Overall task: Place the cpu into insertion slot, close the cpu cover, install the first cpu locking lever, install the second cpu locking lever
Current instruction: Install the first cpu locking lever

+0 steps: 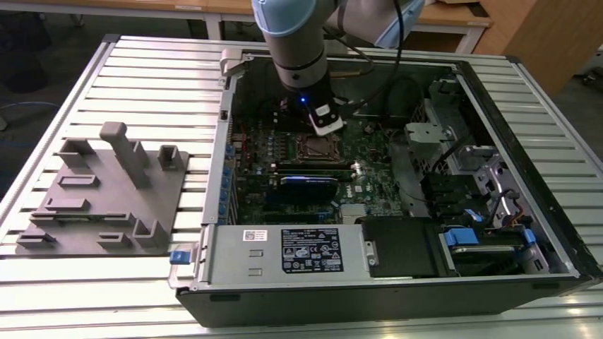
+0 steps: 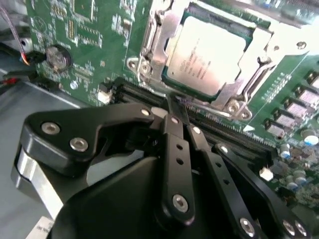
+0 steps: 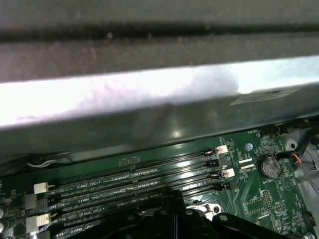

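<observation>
Surface: a slatted metal surface [image 1: 123, 78] carries an open computer case [image 1: 377, 282] lying on its side, with a grey holder block [image 1: 104, 198] at the exterior view's left.
Board: a green board [image 1: 282, 152] lies flat inside the case, in the middle of the exterior view.
Arm: it comes down from the top centre of the exterior view and ends just above the socket area.
Tool [image 2: 172, 102]: black fingers [image 2: 174, 144] drawn together to a narrow tip, holding nothing, the tip beside the near edge of the cover in the second wrist view.
Cpu [image 2: 209, 55]: seated flat in the slot [image 1: 318, 148], silver top up, in the upper right of the second wrist view; it is square, so no long axis.
Cover [image 2: 164, 35]: a silver frame lying down around the cpu.
Memory slots [image 3: 134, 184]: long black rows running across the lower half of the first wrist view.
</observation>
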Robot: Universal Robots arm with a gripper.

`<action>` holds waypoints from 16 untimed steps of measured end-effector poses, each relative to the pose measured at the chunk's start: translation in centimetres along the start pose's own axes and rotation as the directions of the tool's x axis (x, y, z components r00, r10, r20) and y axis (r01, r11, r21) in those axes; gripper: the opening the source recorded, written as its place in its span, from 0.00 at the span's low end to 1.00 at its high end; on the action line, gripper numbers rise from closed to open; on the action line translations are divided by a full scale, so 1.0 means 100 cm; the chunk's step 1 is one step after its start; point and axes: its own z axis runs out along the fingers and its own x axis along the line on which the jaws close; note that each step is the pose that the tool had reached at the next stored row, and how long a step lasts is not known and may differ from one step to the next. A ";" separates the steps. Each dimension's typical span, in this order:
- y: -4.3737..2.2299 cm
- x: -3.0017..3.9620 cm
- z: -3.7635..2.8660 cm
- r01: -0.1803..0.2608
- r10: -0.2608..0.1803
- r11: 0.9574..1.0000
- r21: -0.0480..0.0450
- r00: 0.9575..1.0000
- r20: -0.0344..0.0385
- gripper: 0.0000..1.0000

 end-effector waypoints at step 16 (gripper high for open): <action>-0.0037 -0.0009 0.0009 0.000 0.000 1.000 0.001 1.000 0.003 0.10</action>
